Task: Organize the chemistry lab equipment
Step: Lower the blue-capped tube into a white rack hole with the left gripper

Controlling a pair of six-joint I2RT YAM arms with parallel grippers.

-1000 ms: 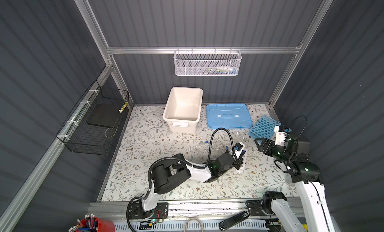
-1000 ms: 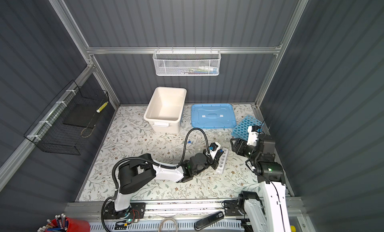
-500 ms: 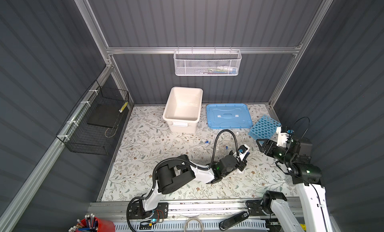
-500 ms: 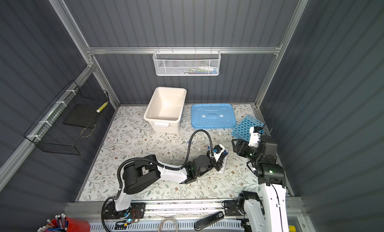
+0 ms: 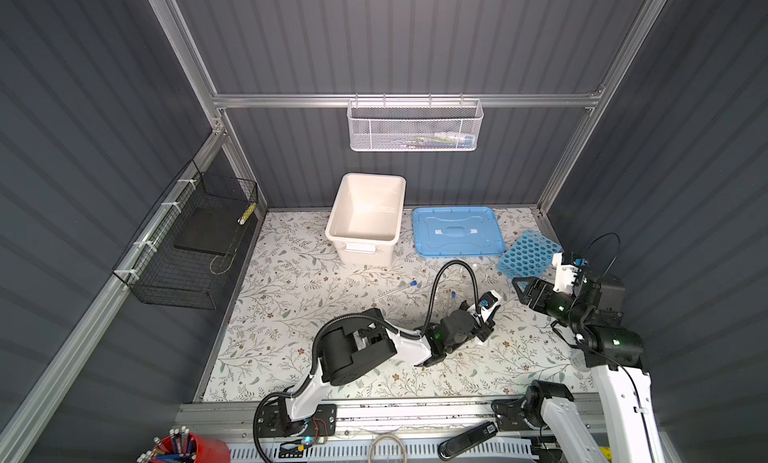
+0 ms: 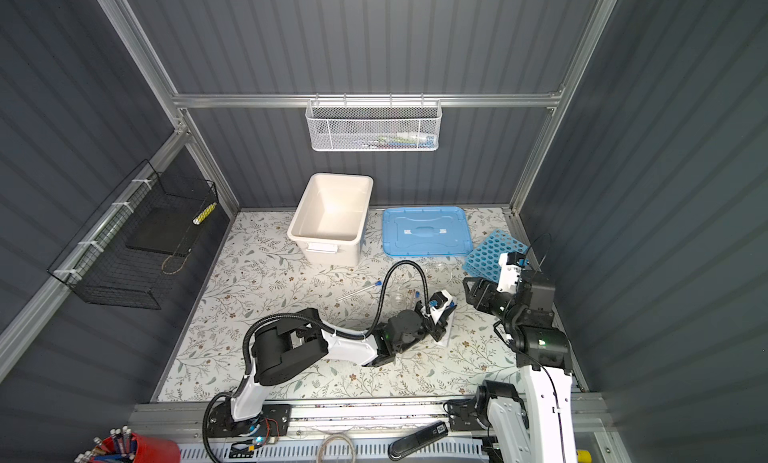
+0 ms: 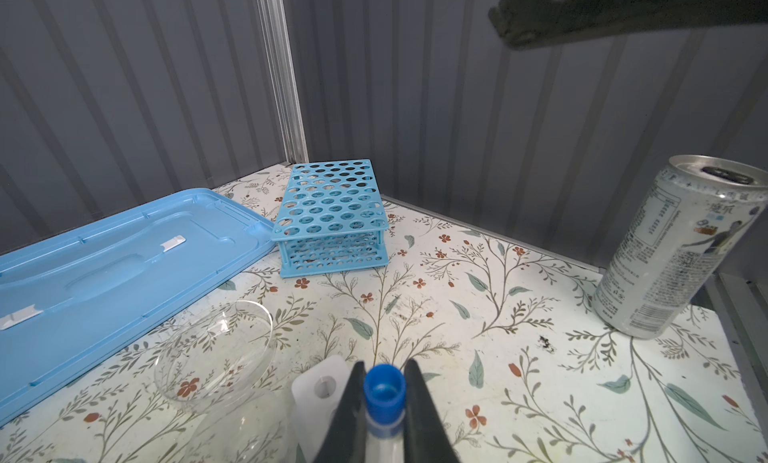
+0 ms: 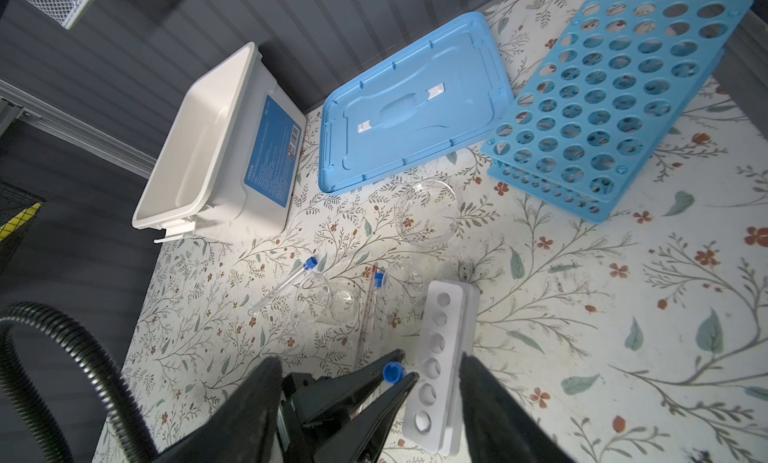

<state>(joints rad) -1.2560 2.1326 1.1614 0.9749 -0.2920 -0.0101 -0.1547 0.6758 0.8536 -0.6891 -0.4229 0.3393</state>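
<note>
In a top view my left gripper (image 5: 485, 330) sits low, centre-right on the table, with the right gripper (image 5: 524, 290) spread wide to its right; the left wrist view shows fingers (image 7: 349, 407) pinching a blue-capped test tube (image 7: 384, 388), long axis roughly upright, cap up; the right wrist view puts it just beside the white tube rack (image 8: 455, 324).

Three blue-capped test tubes (image 8: 282, 286); one sky-blue rack (image 8: 598, 103); one white six-hole rack (image 8: 453, 357); at least two clear glass vessels (image 8: 428, 213); one thin rod (image 8: 368, 311); one white tub (image 8: 257, 191); one blue lid (image 8: 415, 103); one drink can (image 7: 681, 249).
</note>
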